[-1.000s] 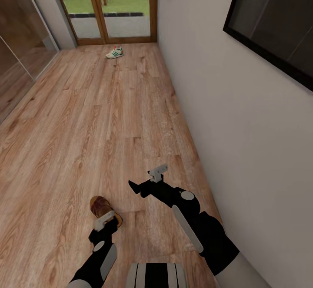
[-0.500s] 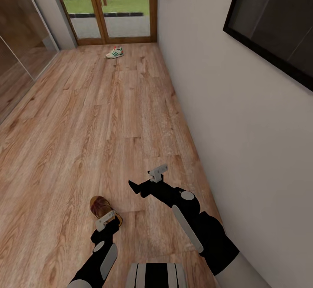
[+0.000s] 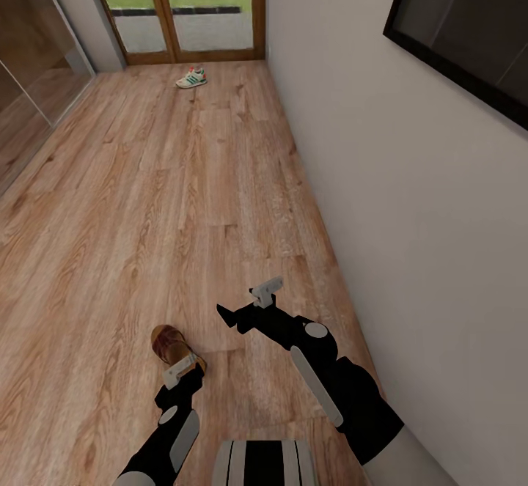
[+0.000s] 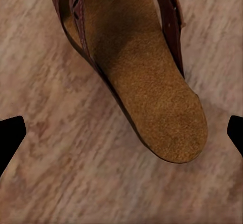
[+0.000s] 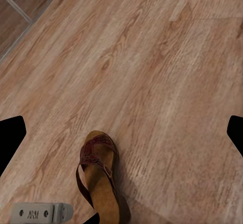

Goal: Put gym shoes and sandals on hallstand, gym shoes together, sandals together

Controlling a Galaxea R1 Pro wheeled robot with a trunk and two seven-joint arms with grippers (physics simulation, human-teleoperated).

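One brown sandal [image 3: 169, 342] lies on the wood floor [image 3: 147, 200] close in front of me. My left gripper [image 3: 182, 373] hangs over its heel end. In the left wrist view the tan sole and woven straps of the sandal [image 4: 147, 82] lie between the wide-open black fingertips [image 4: 10, 139], which do not touch it. My right gripper [image 3: 246, 304] is open and empty to the right of the sandal, and its camera looks down on the sandal [image 5: 101, 178]. One white gym shoe [image 3: 191, 77] with green stripes sits far off by the glass door. The hallstand is out of view.
A white wall [image 3: 381, 178] runs along the right side, with a dark framed panel [image 3: 469, 24] on it. Wood-framed glass doors [image 3: 183, 9] close the far end. A dark glossy panel [image 3: 29, 68] lines the left. Open floor stretches between me and the far shoe.
The whole view has shifted slightly, so the camera has moved. My left gripper has eased a little lower at the sandal's heel. The right arm holds the same pose.
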